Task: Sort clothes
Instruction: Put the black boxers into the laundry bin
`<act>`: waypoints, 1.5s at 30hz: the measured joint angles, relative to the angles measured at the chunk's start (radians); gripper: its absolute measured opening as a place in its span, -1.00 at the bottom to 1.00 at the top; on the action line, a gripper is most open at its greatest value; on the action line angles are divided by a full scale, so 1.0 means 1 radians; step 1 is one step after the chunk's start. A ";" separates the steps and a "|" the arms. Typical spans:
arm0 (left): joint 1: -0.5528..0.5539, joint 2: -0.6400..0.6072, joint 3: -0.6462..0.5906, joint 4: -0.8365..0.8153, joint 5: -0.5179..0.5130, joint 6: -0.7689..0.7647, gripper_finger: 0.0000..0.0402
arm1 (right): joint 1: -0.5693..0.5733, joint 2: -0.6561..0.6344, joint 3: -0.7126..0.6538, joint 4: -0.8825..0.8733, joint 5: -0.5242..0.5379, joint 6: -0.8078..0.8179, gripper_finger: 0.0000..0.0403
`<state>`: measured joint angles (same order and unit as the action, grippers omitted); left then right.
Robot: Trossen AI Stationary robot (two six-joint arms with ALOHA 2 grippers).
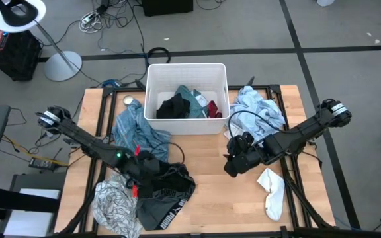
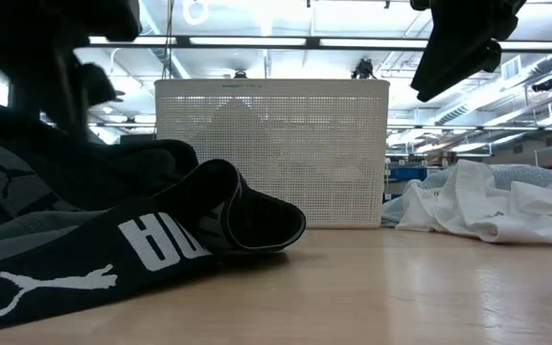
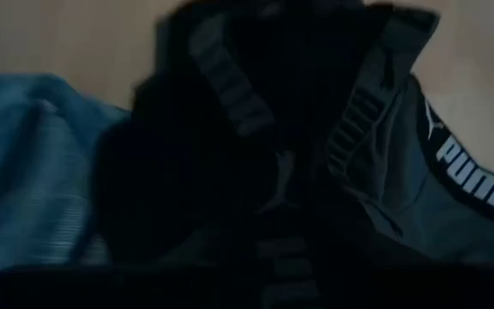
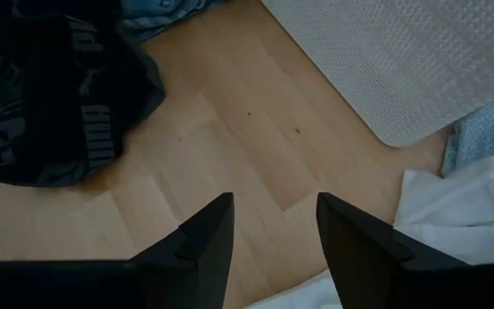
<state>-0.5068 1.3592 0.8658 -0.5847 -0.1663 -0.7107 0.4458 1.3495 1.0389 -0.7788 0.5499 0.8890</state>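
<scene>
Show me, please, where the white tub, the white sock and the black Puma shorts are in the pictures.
white tub (image 1: 153, 92): high view, on its left wall.
white sock (image 1: 273, 192): high view, on the middle of the sock.
black Puma shorts (image 2: 151, 244): low view, on the white lettering of the waistband.

Overhead view straight down, low view level across table, both sharing the white tub (image 1: 186, 73), wrist views close.

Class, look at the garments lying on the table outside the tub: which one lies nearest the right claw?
The white sock, just beside the open right claw. The light-blue shirt lies farther back by the tub; the others lie on the left arm's side.
</scene>
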 joint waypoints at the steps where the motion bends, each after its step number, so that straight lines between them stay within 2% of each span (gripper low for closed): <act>1: 0.000 0.013 0.000 0.003 0.011 -0.001 -0.41 | 0.000 0.000 0.000 0.000 0.000 0.000 -0.17; 7: 0.000 0.060 0.000 0.047 0.063 -0.008 -0.41 | 0.017 0.000 0.000 0.011 0.002 0.001 -0.18; 15: 0.000 0.058 0.000 0.094 0.101 -0.028 -0.41 | 0.069 0.000 0.000 0.019 0.043 0.023 -0.19; 22: 0.000 0.057 0.000 0.060 0.100 -0.028 -0.41 | 0.099 0.000 0.000 0.021 0.079 0.038 -0.20; 30: 0.000 0.062 0.000 -0.119 0.030 -0.072 -0.41 | 0.111 0.000 0.000 0.022 0.084 0.055 -0.20; 39: 0.000 0.062 -0.001 -0.152 0.042 -0.086 -0.41 | 0.113 0.008 -0.002 0.021 0.100 0.098 -0.20; 45: 0.000 0.062 -0.041 -0.097 0.034 -0.088 -0.41 | 0.125 0.007 -0.114 0.171 0.107 0.121 -0.20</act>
<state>-0.5068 1.4212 0.8249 -0.6821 -0.1326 -0.7986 0.5710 1.3567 0.9252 -0.6081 0.6566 1.0101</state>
